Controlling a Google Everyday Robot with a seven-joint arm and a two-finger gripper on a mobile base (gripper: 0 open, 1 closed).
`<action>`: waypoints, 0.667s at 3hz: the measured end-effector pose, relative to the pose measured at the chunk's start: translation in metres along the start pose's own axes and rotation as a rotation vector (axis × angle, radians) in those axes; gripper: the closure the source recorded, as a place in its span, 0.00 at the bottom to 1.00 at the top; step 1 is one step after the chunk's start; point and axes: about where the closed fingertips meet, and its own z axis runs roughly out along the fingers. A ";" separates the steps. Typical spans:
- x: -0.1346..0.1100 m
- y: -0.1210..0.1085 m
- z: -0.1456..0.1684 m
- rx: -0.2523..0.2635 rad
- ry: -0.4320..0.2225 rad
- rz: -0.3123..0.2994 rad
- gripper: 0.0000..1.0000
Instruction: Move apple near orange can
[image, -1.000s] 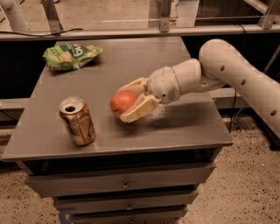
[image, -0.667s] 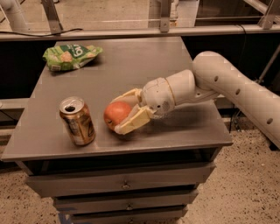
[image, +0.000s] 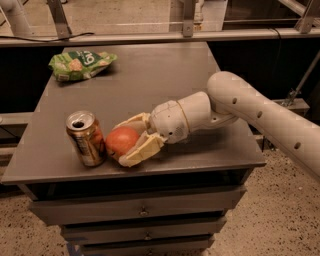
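Note:
The red-orange apple (image: 120, 140) sits between the two pale fingers of my gripper (image: 126, 142), low at the grey table's front left. The gripper is shut on the apple, one finger behind it and one in front. The golden-orange can (image: 85, 138) stands upright just left of the apple, very close to it or touching it. My white arm (image: 250, 107) reaches in from the right.
A green snack bag (image: 80, 64) lies at the table's back left corner. The grey table (image: 150, 75) has drawers below its front edge (image: 145, 212). A rail runs behind the table. The floor lies to the right.
My gripper has carried the apple leftward and toward the front edge, from mid-table to right beside the can. The can and the bag have not moved.

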 end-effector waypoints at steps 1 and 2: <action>-0.001 0.000 0.000 0.000 0.000 0.000 0.84; -0.002 0.000 0.000 0.000 0.000 0.000 0.61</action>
